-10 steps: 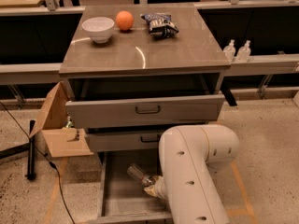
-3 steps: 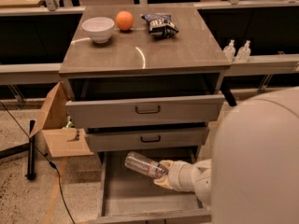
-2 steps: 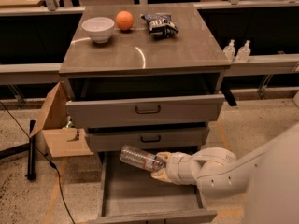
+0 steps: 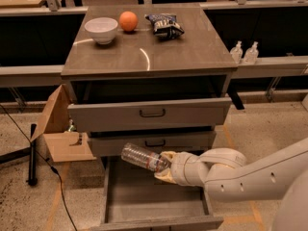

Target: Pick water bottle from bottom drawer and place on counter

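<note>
The water bottle (image 4: 140,157) is a clear ribbed bottle, lying tilted in the air with its base pointing up-left. My gripper (image 4: 166,166) is shut on its cap end and holds it above the open bottom drawer (image 4: 156,203), in front of the middle drawer. The white arm reaches in from the lower right. The counter (image 4: 159,52) is the glossy grey-brown top of the cabinet, well above the bottle.
On the counter stand a white bowl (image 4: 101,30), an orange (image 4: 128,20) and a snack bag (image 4: 164,24) along the back. Two pump bottles (image 4: 244,52) sit on a ledge at right. An open cardboard box (image 4: 60,129) and a black cable lie left of the cabinet.
The gripper has lifted the water bottle out of the bottom drawer and raised it in front of the middle drawer. The arm has swung to the right.
</note>
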Robot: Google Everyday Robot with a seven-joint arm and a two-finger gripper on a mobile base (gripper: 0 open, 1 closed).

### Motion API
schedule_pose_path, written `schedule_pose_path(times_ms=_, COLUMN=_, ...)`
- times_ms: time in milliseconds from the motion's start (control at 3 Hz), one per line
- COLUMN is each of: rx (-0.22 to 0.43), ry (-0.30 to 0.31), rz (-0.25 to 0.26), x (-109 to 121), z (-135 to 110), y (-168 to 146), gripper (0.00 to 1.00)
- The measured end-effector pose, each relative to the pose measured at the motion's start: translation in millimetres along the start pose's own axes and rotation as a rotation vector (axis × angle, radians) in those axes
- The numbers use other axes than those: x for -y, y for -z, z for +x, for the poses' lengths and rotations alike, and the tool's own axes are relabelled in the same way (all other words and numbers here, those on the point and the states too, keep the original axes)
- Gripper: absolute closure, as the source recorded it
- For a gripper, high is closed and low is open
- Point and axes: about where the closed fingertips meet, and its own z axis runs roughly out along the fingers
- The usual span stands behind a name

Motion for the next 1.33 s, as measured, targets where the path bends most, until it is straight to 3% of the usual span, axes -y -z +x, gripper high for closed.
schedule_pose_path(times_ms=667, rx=0.049, ry=0.045, rz=0.06, x=38.1, z=-16.8, y=13.5, gripper=1.0)
schedule_pose_path(times_ms=1333, rx=0.089, ry=0.027, rz=0.063, x=79.6, z=-27.3, y=41.9, gripper=1.0)
